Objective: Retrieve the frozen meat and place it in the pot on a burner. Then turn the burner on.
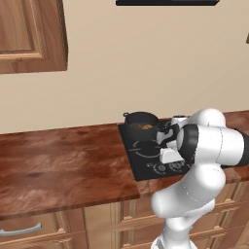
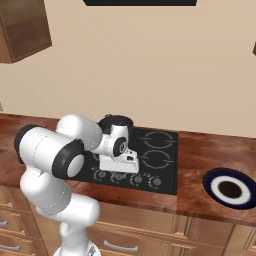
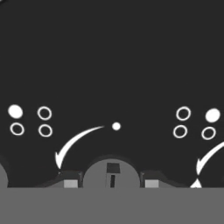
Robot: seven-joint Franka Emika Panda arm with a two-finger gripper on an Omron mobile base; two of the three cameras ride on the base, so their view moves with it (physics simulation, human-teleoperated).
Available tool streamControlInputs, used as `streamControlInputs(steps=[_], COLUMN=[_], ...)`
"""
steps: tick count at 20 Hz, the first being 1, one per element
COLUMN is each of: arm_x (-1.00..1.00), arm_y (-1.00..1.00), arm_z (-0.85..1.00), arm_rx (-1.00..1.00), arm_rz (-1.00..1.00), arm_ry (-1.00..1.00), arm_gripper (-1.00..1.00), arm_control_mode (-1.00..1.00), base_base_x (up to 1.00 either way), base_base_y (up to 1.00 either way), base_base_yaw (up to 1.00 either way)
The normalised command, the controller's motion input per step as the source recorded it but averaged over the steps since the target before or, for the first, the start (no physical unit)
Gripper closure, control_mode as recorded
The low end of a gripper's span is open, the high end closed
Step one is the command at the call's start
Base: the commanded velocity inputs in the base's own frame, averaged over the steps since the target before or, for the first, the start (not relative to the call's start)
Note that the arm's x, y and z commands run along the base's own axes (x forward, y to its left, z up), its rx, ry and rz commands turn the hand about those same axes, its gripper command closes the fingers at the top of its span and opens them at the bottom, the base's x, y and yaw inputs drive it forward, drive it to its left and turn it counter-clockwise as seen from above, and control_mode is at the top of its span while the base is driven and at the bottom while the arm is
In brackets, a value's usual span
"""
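The dark pot (image 1: 141,119) stands on the back-left burner of the black stove (image 1: 138,148), and the orange-brown frozen meat (image 1: 145,127) lies inside it. In the right base view the pot (image 2: 121,119) peeks out behind my wrist. My gripper (image 1: 163,164) (image 2: 117,171) points down at the row of knobs along the stove's front edge. In the hand view a round grey knob (image 3: 111,174) sits between my two fingertips (image 3: 70,180), which stand apart on either side of it. White burner marks and curved arrows are printed around the knob.
A blue-rimmed dish (image 2: 229,187) rests on the wooden counter (image 1: 58,165) right of the stove. Wall cabinets (image 1: 29,34) hang at the upper left, and a dark hood (image 1: 165,2) is above the stove. Drawers run below the counter.
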Motion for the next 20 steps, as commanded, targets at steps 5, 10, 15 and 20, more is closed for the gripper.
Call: streamControlInputs(steps=[5,10,15,20], arm_x=[-0.15,-0.10,-0.14,-0.18], arm_y=[-0.02,-0.17,-0.03,-0.01], arm_z=[-0.16,-0.22,-0.27,-0.29], arm_rx=[0.00,0.00,0.00,0.01], arm_rz=[0.03,0.19,0.31,0.35], arm_ry=[0.00,0.00,0.00,0.00], arm_gripper=[1.00,1.00,1.00,1.00], arm_control_mode=[-1.00,-1.00,-1.00,-1.00], base_base_x=[0.00,0.00,0.00,0.00], base_base_y=[0.00,0.00,0.00,0.00], base_base_yaw=[0.00,0.00,0.00,0.00])
